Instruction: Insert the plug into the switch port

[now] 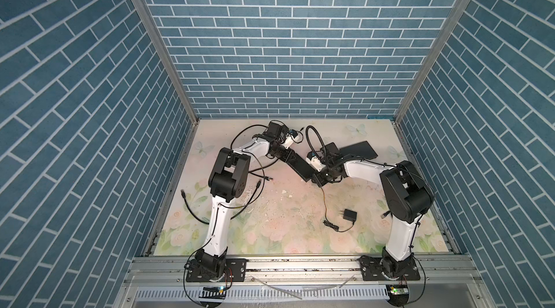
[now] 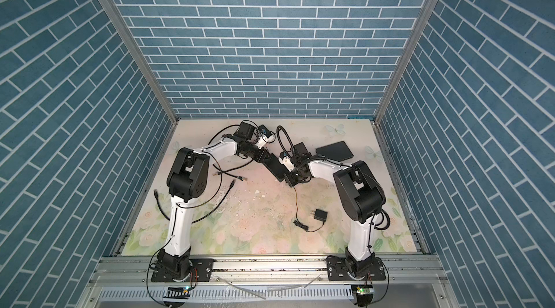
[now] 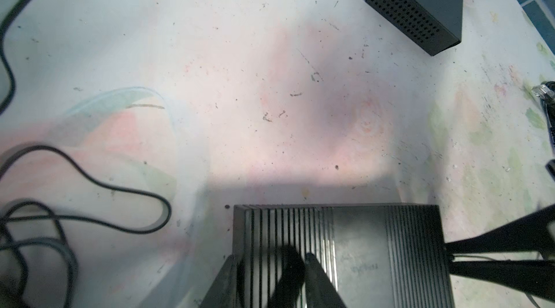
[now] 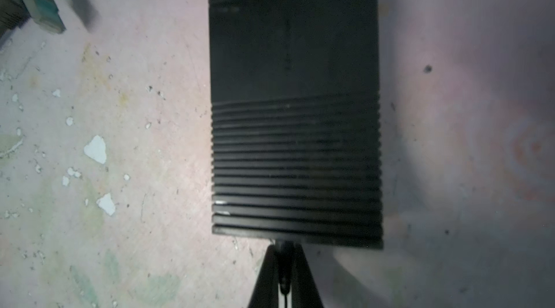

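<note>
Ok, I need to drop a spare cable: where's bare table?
Bare: the front middle, between the loose cables and the power adapter; also the far right corner behind the flat black box. Crowded: around the switch mid-table.

Matte black with fine parallel ridges on the switch [image 4: 295,156]. Faded pink and green flowers with pale butterflies over the table [image 1: 285,216], chipped white in spots. Blue bricks with white joints on the walls [image 1: 285,51].

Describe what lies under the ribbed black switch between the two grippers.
Round the switch only the flower-printed table shows, shaded along its edge. The patch directly beneath it, and its underside, are covered by its own body.
</note>
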Robot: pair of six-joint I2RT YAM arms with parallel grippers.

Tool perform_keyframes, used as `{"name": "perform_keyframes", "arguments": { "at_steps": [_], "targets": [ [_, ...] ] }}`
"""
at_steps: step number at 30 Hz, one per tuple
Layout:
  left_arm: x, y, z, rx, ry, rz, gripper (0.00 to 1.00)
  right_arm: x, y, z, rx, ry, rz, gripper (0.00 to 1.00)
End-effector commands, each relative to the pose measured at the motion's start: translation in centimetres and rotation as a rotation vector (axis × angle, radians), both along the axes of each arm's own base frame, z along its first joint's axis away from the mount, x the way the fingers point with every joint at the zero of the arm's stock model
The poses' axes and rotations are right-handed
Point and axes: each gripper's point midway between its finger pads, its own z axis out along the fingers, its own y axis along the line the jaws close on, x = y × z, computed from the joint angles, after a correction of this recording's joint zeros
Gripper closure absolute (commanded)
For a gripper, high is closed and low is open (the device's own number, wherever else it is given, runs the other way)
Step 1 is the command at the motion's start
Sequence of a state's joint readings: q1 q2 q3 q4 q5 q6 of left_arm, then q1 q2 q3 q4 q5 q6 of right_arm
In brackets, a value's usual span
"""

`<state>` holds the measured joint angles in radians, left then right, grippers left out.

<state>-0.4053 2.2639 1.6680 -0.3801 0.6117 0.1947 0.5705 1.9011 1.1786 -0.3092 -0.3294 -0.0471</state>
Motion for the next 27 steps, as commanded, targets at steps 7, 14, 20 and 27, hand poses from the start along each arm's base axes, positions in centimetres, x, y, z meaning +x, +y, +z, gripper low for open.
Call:
{"name": "perform_keyframes", "arguments": {
  "at_steps": [7,14,20,27],
  "targets": [
    [-15.6,-1.4,-6.5,0.074,0.553,-0.154,0.65,9.1,6.6,11.0,0.298,-0.44,0.002,0.94],
    [-13.5,-0.2,-6.7,0.146,0.497,-0.061,0.64,7.7,5.3,9.5,0.259,-0.425,0.005,0.84],
    [-9.9,1.4,-6.3,0.227,0.397,0.085,0.54,5.2,2.6,7.8,0.2,-0.379,-0.008,0.7],
    [-6.1,1.7,-3.4,0.215,0.299,0.177,0.45,2.4,-0.2,8.7,0.201,-0.313,-0.014,0.56]
  ]
}}
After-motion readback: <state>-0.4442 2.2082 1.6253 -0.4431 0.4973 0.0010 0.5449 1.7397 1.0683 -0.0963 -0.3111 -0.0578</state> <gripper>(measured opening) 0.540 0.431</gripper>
